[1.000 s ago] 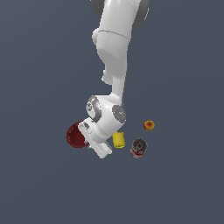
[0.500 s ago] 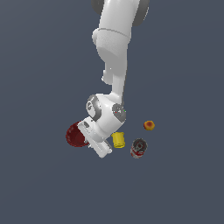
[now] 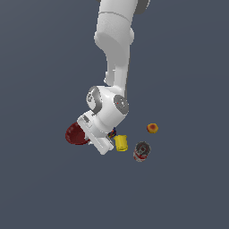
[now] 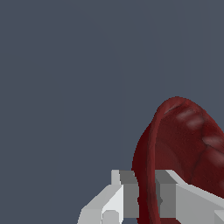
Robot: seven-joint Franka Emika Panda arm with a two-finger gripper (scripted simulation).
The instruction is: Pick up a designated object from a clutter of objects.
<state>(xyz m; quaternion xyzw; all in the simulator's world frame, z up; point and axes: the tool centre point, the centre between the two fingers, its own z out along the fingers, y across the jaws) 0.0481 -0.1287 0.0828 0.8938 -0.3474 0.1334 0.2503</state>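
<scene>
The dark red ribbed bowl (image 3: 75, 133) is at the exterior view's left of the clutter, partly covered by my white hand. In the wrist view the bowl (image 4: 183, 144) stands tilted on edge, with its rim between my two fingers (image 4: 129, 189). My gripper (image 3: 88, 135) (image 4: 146, 192) is shut on that rim. The yellow cup (image 3: 120, 142), the red-white can (image 3: 142, 151) and the orange-red fruit (image 3: 152, 128) lie to the exterior view's right. A sliver of the multicoloured cube (image 3: 112, 133) shows behind my hand. The purple block is hidden.
The arm's white links (image 3: 114, 67) rise above the clutter. The ground is a plain dark grey surface (image 3: 188, 67).
My wrist and hand have risen slightly, and the red bowl has come up with them. The cup, can and fruit have not moved.
</scene>
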